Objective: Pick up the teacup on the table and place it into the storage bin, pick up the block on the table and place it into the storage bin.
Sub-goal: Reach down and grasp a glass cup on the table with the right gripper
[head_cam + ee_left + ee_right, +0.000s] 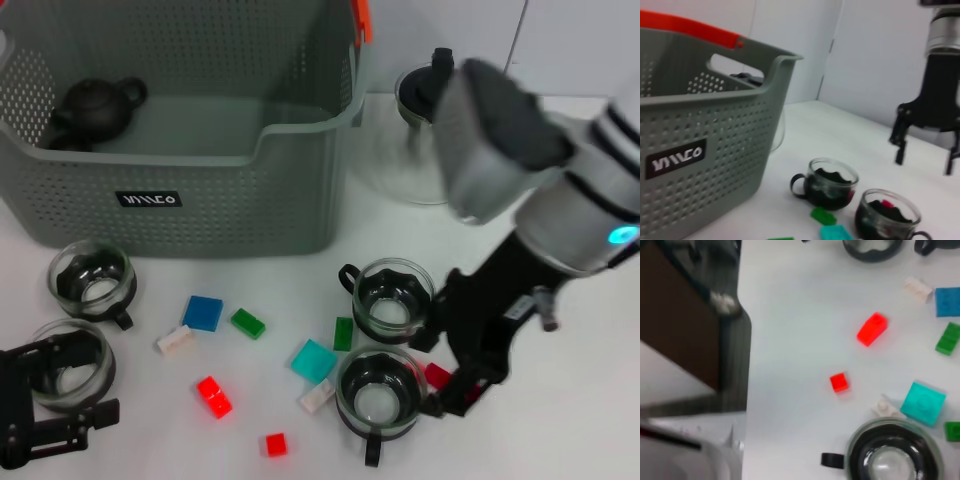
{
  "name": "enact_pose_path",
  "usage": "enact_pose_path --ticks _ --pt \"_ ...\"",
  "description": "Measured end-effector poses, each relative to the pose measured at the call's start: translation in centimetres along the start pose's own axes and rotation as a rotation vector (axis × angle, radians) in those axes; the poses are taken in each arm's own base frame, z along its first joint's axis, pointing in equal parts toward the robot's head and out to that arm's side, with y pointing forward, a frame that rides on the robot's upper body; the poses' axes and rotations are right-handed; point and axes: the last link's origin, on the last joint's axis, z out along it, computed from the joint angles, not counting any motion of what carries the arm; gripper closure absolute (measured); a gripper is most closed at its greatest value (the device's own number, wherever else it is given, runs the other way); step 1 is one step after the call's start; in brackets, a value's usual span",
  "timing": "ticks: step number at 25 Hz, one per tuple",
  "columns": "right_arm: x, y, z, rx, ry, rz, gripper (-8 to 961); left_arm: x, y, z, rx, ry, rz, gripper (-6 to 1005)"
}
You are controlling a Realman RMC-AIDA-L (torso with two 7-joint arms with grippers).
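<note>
White desk (250, 440) carrying four glass teacups with black inserts, nearest (380, 402), and nine small plastic blocks, among them a bright red one (213, 396). Left gripper (45, 420) parked at the near-left corner, fingers open. Right gripper (450, 375) beside the right-hand cups, fingers spread, holding nothing. Behind, perforated grey-green storage bin (200, 170), label illegible, holding a dark teapot (95, 105).

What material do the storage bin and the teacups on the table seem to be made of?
The storage bin looks like matte grey-green moulded plastic: its walls are perforated with regular small holes. The teacups, such as the one nearest the right gripper, appear to be clear glossy glass with dark handles, though clear plastic is possible.
</note>
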Motion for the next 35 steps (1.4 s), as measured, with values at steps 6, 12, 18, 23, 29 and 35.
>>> enact_pose_path --ticks 6,12,18,23,29,35 --pt "-2.3 0.3 1.9 0.05 0.096 -0.069 209 0.6 0.4 -0.1 -0.028 0.036 0.009 206" --pt "-2.9 1.6 4.1 0.032 0.178 -0.141 280 0.9 0.1 0.0 -0.02 0.049 0.014 206" --pt "-2.9 1.9 5.8 0.057 0.194 -0.161 279 0.9 0.1 0.0 -0.014 0.053 0.013 206" --pt "-2.7 1.9 7.1 0.086 0.204 -0.181 280 0.8 0.0 0.0 -0.01 0.056 0.011 206" --pt "-2.2 2.0 8.0 0.1 0.214 -0.191 310 0.8 0.1 -0.2 0.001 0.061 0.006 206" --pt "-1.6 2.3 8.7 0.1 0.253 -0.211 370 0.7 0.1 -0.1 0.001 0.062 0.005 205"
